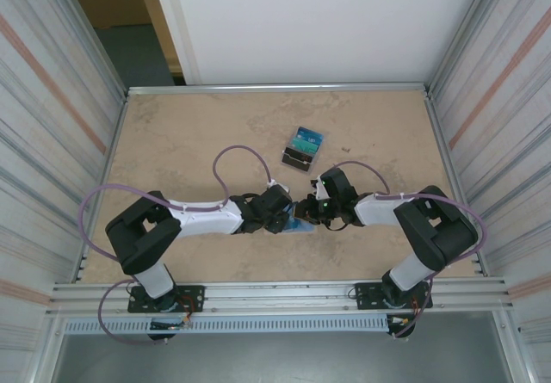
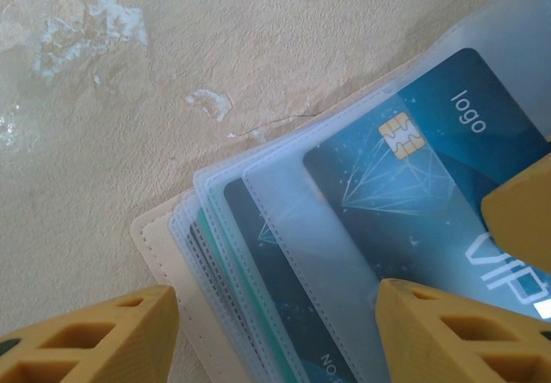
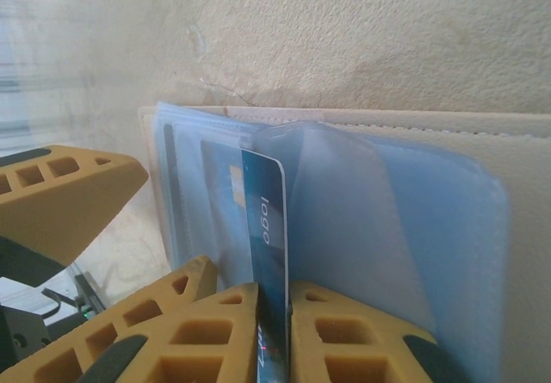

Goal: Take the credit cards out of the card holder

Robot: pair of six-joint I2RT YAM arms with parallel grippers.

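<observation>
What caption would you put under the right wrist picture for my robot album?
The right pincer pinches a blue credit card, seen edge-on, at the open card holder.

The 2 arms reach inward, so the left gripper (image 1: pixel 287 217) and right gripper (image 1: pixel 306 211) meet near the middle of the beige table (image 1: pixel 189 133), over the pale blue card holder (image 1: pixel 300 225). Farther back, apart from them, lies a small pile of teal and dark credit cards (image 1: pixel 304 148).
</observation>
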